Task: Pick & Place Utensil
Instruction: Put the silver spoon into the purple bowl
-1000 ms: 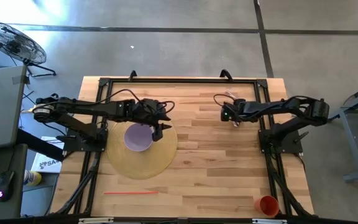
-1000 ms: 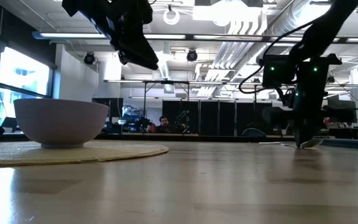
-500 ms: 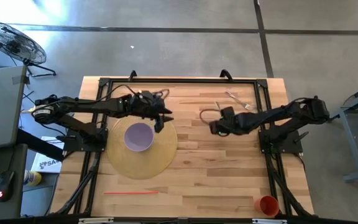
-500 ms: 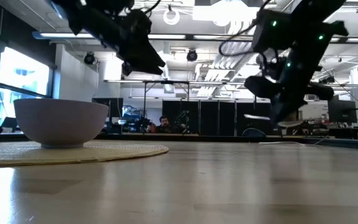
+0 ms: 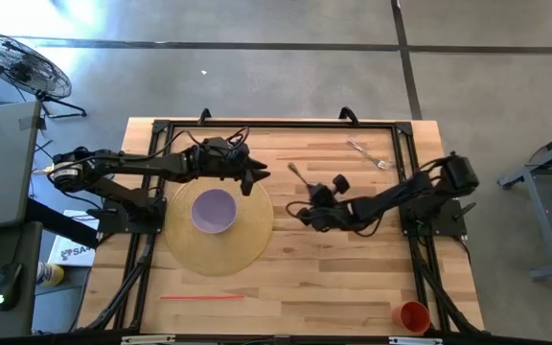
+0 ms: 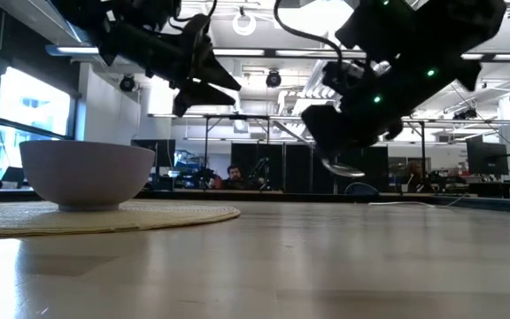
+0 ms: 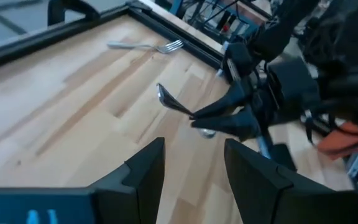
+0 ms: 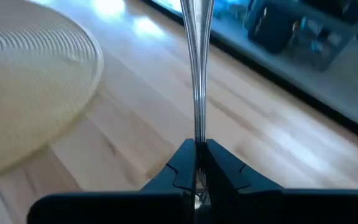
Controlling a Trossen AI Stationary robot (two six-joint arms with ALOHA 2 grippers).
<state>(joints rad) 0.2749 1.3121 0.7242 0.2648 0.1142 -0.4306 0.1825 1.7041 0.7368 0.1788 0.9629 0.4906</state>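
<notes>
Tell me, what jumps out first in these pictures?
The right tool, shut on a spoon, hangs above the middle of the wooden table, just right of the round woven mat. A lilac bowl sits on that mat, with the left tool open above the mat's far edge. A fork lies at the far right.

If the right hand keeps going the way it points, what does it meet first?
Probably the bare table toward its far edge: the right hand, shut on the spoon, faces it past the round woven mat. Height above it is unclear.
</notes>
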